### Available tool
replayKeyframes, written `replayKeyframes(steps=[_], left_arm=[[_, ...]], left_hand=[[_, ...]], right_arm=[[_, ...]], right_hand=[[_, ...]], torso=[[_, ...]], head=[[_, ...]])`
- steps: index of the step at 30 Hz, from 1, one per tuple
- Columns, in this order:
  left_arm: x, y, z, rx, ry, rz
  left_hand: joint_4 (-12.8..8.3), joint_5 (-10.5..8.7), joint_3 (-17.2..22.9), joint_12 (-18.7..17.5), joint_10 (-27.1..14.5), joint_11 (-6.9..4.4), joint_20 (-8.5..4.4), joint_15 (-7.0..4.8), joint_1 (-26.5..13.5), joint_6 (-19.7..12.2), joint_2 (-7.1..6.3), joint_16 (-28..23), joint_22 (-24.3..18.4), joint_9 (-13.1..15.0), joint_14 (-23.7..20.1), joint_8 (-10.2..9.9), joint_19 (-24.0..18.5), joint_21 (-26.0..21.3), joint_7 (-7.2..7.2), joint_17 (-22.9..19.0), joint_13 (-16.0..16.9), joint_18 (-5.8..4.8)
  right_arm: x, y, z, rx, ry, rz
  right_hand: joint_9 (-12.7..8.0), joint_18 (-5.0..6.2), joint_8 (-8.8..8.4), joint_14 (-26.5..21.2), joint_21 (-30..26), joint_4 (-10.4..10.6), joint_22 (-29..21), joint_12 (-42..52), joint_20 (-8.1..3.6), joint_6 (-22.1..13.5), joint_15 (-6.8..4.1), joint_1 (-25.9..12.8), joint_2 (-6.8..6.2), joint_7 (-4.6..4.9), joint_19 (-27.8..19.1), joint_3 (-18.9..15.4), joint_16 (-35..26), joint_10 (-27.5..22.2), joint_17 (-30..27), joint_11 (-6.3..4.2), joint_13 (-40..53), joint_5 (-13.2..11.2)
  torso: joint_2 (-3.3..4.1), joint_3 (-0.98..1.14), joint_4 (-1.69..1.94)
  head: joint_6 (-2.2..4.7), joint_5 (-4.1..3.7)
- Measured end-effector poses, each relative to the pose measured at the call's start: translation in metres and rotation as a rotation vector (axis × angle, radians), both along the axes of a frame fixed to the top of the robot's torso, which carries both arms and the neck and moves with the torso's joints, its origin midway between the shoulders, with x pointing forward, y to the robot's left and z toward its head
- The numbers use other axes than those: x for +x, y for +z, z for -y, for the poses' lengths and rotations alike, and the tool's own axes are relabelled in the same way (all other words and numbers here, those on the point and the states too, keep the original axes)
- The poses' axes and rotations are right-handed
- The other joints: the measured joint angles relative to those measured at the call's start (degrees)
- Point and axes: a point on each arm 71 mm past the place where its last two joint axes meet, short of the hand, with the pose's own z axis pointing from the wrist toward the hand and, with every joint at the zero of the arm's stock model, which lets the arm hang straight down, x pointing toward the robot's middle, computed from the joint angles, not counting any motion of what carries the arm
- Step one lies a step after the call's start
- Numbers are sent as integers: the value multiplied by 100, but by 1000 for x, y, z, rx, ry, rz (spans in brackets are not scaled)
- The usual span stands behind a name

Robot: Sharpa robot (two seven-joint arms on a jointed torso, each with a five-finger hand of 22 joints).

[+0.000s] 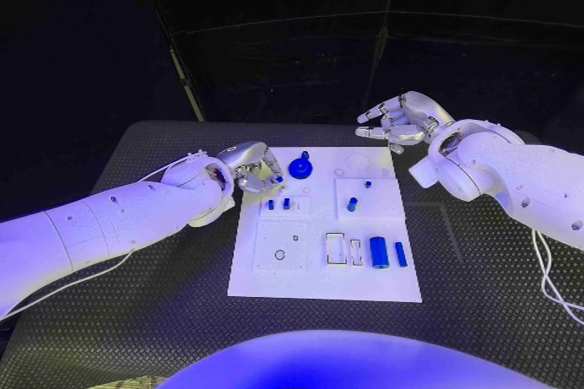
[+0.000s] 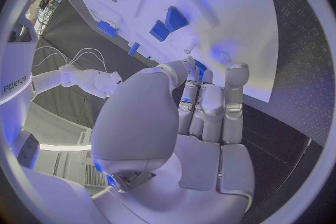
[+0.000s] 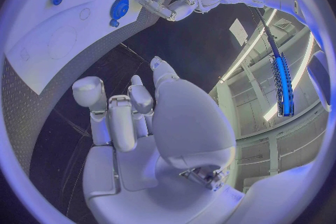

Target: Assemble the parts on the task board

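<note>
Left hand (image 1: 250, 168) pinches a small blue part (image 1: 276, 180) over the board (image 1: 324, 279); right hand (image 1: 402, 119) is spread; several parts lie loose, so assembly seems unfinished.

Your left arm enters from the lower left of the head view and reaches toward the centre, ending in the left robot hand (image 1: 247, 165) just left of the middle of the frame. Its fingers are curled inward, and a small blue part (image 1: 276, 180) appears pinched at the fingertips (image 1: 266, 183), though you cannot tell for certain. Your right arm comes in from the right edge and bends up toward the upper right, where the right robot hand (image 1: 402, 119) hovers, fingers spread apart and loosely bent, holding nothing.
</note>
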Motion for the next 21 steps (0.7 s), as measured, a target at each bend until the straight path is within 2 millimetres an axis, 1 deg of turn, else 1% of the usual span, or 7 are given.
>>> replayKeyframes(steps=[2,3,10,13,21], left_arm=[[0,0,-1,-8,5,-1],[0,0,-1,-11,7,-3],[-1,1,-2,-33,14,-14],[-1,1,-1,-41,15,-21],[-2,1,3,-58,8,-36]], left_hand=[[0,0,0,0,2,-2,0,0,-2,0,2,0,0,1,0,0,0,0,0,0,0,0],[0,0,0,0,22,-22,0,0,-2,0,2,0,6,1,0,0,0,0,0,0,0,0],[0,-1,0,0,21,-21,0,0,-18,-1,17,0,8,2,0,0,0,0,1,-4,0,0],[0,-2,-1,0,21,-21,0,0,-22,-1,20,0,3,2,0,0,0,0,2,-18,0,0],[0,-19,-1,0,21,-21,0,0,-33,-8,15,0,-9,2,0,-13,0,0,8,-43,0,0]], right_arm=[[0,0,0,0,0,-1],[0,0,0,0,0,-1],[0,-1,0,0,-1,-2],[0,-1,0,0,-1,-2],[0,-1,0,0,-1,-3]], right_hand=[[0,0,0,0,0,6,0,0,0,0,0,-21,21,0,0,-6,0,0,0,0,0,0],[0,0,0,0,0,6,0,0,0,0,0,-21,21,0,0,-6,0,0,0,0,0,0],[0,1,0,0,0,6,0,0,0,0,0,-21,21,0,0,-6,0,0,0,0,0,0],[0,0,0,0,0,6,0,0,0,0,0,-21,21,0,0,-6,0,0,0,0,0,0],[0,0,0,0,0,5,0,0,0,0,0,-21,21,0,0,-6,0,0,0,0,0,0]], torso=[[0,0,2],[0,0,2],[0,1,2],[0,4,2],[0,7,-1]], head=[[0,-1],[-2,-1],[-14,5],[-16,9],[-18,7]])
